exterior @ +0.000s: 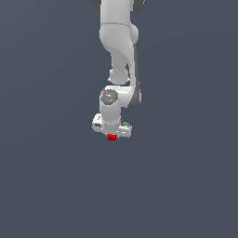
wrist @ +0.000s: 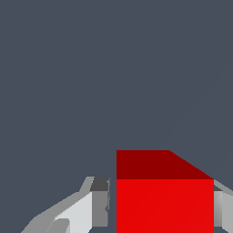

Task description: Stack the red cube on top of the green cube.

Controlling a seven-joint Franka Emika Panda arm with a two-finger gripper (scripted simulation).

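The red cube (wrist: pixel 164 205) sits between my gripper's (wrist: pixel 161 207) two fingers in the wrist view. One grey fingertip (wrist: pixel 101 202) stands a narrow gap off the cube's side. The other fingertip (wrist: pixel 223 207) lies against the opposite side. The jaws are close around the cube but not shut on it. In the exterior view the red cube (exterior: pixel 111 137) shows just below the white gripper (exterior: pixel 111 132). A small piece of the green cube (exterior: pixel 126 123) shows at the hand's edge on the exterior view's right. The rest of it is hidden behind the hand.
The white arm (exterior: pixel 118 51) comes down from the top of the exterior view. A plain dark grey surface (exterior: pixel 46 176) lies all around the cubes.
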